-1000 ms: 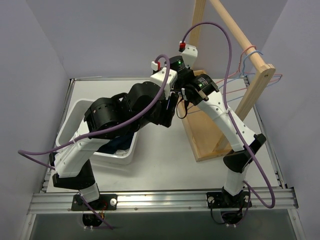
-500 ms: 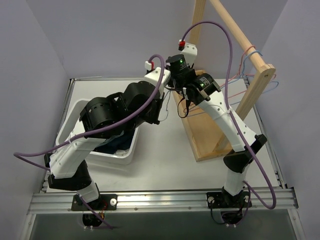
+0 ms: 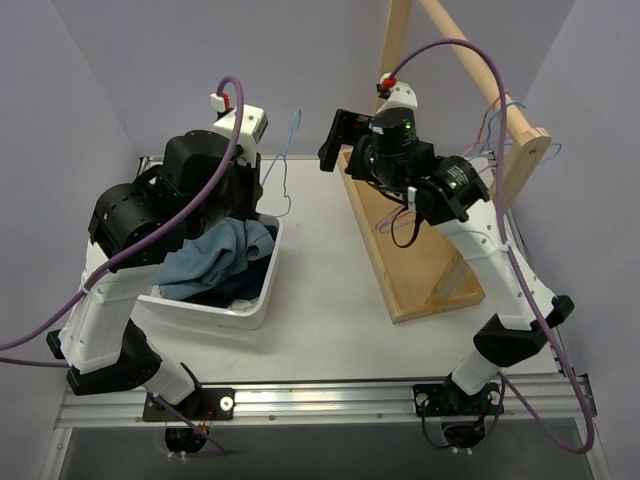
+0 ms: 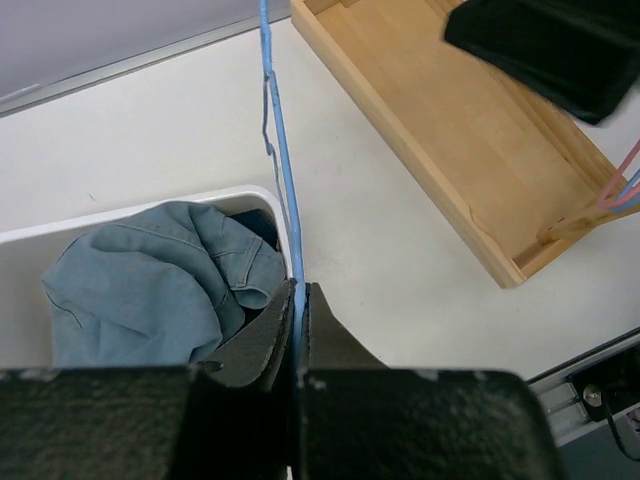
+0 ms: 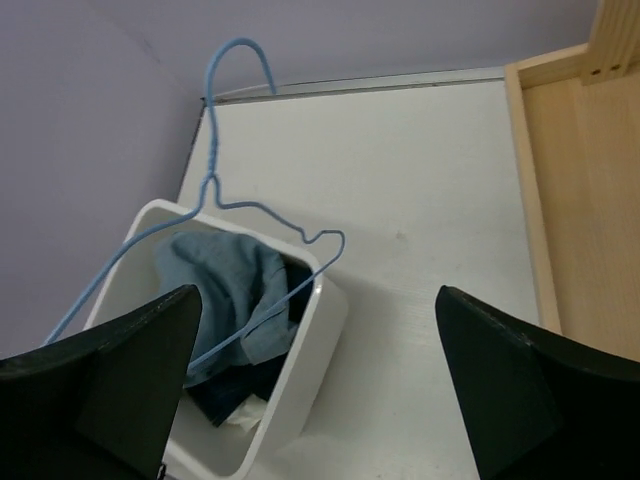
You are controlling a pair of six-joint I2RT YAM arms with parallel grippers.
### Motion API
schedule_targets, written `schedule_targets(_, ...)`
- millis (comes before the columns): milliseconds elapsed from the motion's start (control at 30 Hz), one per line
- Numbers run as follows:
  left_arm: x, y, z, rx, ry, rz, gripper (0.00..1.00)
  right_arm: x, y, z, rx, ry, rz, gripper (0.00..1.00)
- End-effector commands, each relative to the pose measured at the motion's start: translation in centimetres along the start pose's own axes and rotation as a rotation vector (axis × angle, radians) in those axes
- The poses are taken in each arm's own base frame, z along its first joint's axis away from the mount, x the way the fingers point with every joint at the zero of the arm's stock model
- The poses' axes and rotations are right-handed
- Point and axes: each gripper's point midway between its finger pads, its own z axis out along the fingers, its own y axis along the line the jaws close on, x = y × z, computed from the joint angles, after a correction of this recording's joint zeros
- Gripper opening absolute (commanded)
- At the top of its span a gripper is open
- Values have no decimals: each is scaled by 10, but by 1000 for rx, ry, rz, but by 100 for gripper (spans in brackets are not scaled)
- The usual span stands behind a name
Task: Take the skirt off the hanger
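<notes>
My left gripper (image 4: pixel 298 290) is shut on the wire of a light-blue hanger (image 4: pixel 275 120), holding it above the white bin (image 3: pixel 262 300). The same blue hanger (image 5: pixel 213 140) stands bare in the right wrist view. The right gripper (image 5: pixel 318 290) is wide open with nothing in it, high near the rack (image 3: pixel 335 135). A pink-red hanger (image 3: pixel 496 99) hooks over the wooden bar at the right; its wire (image 4: pixel 618 188) also crosses the left wrist view. A scrap of white fabric (image 5: pixel 240 420) lies low in the bin.
In the bin, a light-blue denim skirt (image 3: pixel 215 255) lies crumpled on a dark-blue garment (image 3: pixel 228 293). The wooden rack's tray base (image 3: pixel 400 250) and sloping bar (image 3: pixel 480 70) fill the right side, where another blue hanger (image 3: pixel 512 107) hangs.
The left arm swung left and back over the bin, its gripper closing on the blue hanger. The light-blue skirt now lies in the bin. The right gripper opened and lifted away.
</notes>
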Motion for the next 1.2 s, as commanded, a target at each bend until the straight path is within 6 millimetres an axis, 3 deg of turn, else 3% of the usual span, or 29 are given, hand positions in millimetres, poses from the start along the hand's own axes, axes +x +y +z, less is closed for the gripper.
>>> schedule_targets(0,24,8,-1,38,106,89,2,-31,42,-64,-275,-51,35,98)
schedule_targets(33,19,6,2,54,93,82,2,-36,48,-74,-324,-63,35,90)
schedule_targets(67,9,0,7,100,59,69,2,-47,64,-103,-451,-92,40,84)
schedule_targets(133,-6,-8,11,148,13,46,2,-38,67,-118,-522,-85,22,62)
schedule_targets(167,-21,-19,13,209,-37,32,2,-46,70,-148,-606,-125,25,50)
schedule_targets(200,-32,-24,11,239,-77,25,2,-42,69,-157,-634,-122,21,22)
schedule_targets(233,-38,-30,15,262,-93,21,2,-26,65,-154,-635,-82,19,9)
schedule_targets(267,-52,-41,14,318,-141,7,2,-25,63,-170,-666,-89,21,0)
schedule_targets(400,-86,-64,17,439,-248,-40,2,15,63,-188,-778,40,-2,0)
schedule_targets(567,-120,-91,20,569,-368,-82,2,45,28,-193,-681,74,5,0)
schedule_targets(733,-143,-107,20,662,-442,-119,2,52,8,-205,-637,51,27,0)
schedule_targets(867,-167,-105,10,667,-561,-161,2,56,-4,-209,-592,54,18,0)
schedule_targets(1000,-176,-103,12,659,-593,-184,2,55,-9,-214,-578,42,22,0)
schedule_targets(1167,-183,-122,13,753,-590,-203,2,55,-13,-217,-566,34,34,0)
